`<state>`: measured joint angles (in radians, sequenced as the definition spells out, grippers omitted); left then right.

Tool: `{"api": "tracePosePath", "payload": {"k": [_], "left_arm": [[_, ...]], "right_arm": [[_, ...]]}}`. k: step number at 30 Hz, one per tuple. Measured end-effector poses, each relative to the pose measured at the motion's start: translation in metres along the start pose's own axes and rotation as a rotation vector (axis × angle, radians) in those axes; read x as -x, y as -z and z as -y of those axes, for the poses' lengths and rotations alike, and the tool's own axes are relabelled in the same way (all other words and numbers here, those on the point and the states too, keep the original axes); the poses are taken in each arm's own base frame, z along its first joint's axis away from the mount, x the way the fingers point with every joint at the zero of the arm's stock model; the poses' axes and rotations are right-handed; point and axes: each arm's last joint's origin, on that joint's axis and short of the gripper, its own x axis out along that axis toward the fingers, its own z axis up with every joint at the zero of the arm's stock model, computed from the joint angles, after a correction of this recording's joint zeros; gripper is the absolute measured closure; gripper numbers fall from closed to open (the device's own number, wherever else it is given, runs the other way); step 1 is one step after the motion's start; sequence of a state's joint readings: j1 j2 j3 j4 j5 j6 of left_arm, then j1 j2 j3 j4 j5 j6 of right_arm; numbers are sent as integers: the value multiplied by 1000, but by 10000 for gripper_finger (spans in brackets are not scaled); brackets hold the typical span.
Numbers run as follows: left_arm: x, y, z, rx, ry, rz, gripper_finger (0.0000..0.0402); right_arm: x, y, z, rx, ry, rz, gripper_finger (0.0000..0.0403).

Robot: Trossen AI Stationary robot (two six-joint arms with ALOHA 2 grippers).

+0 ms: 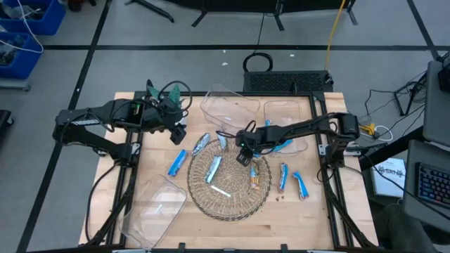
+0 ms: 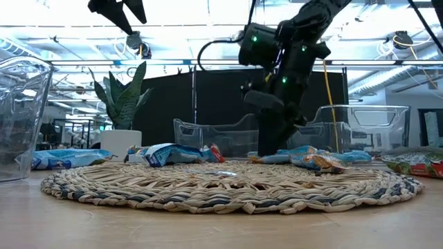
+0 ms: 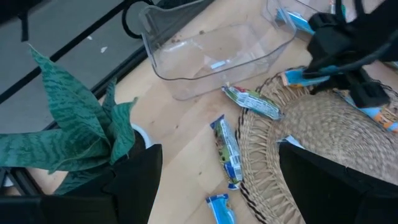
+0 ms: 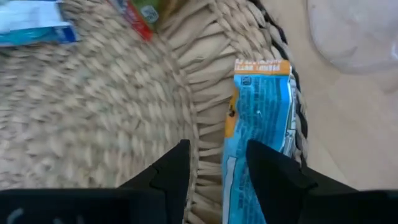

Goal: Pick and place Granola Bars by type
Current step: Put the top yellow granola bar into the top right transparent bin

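Observation:
Wrapped bars lie scattered on and around a round woven mat. Blue ones rest on the wood left of it and right of it; a silvery one and a brownish one lie on the mat. My right gripper is open and low over the mat's far edge, beside a blue bar with an orange end. This bar lies flat, half on the mat's rim. My left gripper is open, raised near the plant at the table's far left. My right gripper comes from above, pointing down, along the blue bar. One finger overlaps the bar's near part, the other stands over the bare mat. I cannot tell whether a finger touches the bar.
Two clear tubs stand at the far edge, one with a blue bar inside; a third sits at the near left. A potted plant stands by the left gripper. A thin white stick lies on the mat.

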<state>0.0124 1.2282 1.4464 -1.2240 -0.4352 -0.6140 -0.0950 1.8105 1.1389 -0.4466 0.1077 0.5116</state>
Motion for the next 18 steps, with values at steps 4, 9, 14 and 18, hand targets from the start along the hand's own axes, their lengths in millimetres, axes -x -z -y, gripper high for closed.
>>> {"api": "tracePosePath", "payload": {"k": [4, 9, 14, 18], "left_arm": [[0, 0, 1, -5, 19, -13, 78], [0, 1, 1, -9, 31, -22, 78], [0, 1, 1, -10, 31, -22, 78], [0, 1, 1, -21, 29, -20, 78]], "right_arm": [[-6, 0, 3, -3, 37, 0, 257], [-3, 1, 5, -2, 58, 1, 302], [7, 1, 6, 23, 61, -2, 392], [26, 1, 6, 9, 45, 18, 401]]}}
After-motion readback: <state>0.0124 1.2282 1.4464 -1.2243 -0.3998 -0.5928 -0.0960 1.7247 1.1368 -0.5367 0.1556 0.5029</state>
